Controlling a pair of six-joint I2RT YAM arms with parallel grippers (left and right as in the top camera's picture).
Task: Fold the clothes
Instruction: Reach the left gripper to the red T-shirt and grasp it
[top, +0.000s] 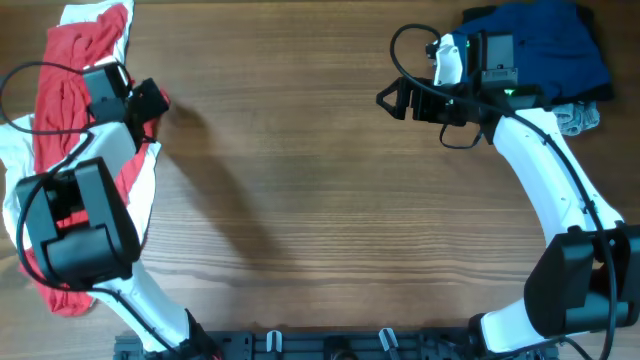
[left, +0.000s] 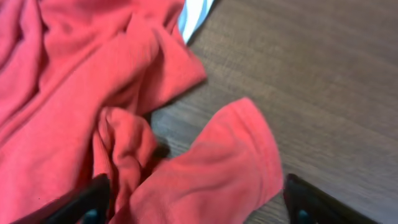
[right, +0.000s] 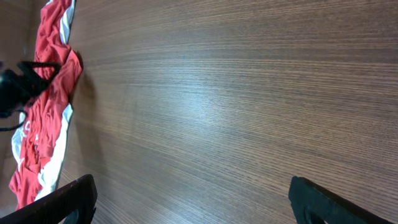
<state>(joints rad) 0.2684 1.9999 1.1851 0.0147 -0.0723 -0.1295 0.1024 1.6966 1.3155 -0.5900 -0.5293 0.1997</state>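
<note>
Referencing all pos. to the wooden table (top: 320, 200): the red T-shirt (top: 62, 95) lies crumpled along the table's left edge, stretched from far side to near side, on top of a white garment (top: 148, 185) that shows at its borders. The left gripper (top: 150, 100) sits at the shirt's inboard margin, toward the table's far left, jaws spread wide and not clamped. Its wrist view shows a loose red sleeve (left: 230, 162) lying on the tabletop btwn the two fingers (left: 93, 199), w/ no pinch on the fabric. The right gripper (top: 385, 100) hangs over bare wood in the table's far right area, jaws fully apart, only wood grain showing btwn them. At the table's far right corner a dark blue garment (top: 545, 40) lies bunched, w/ a small grey piece (top: 582, 118) touching its near side.
</note>
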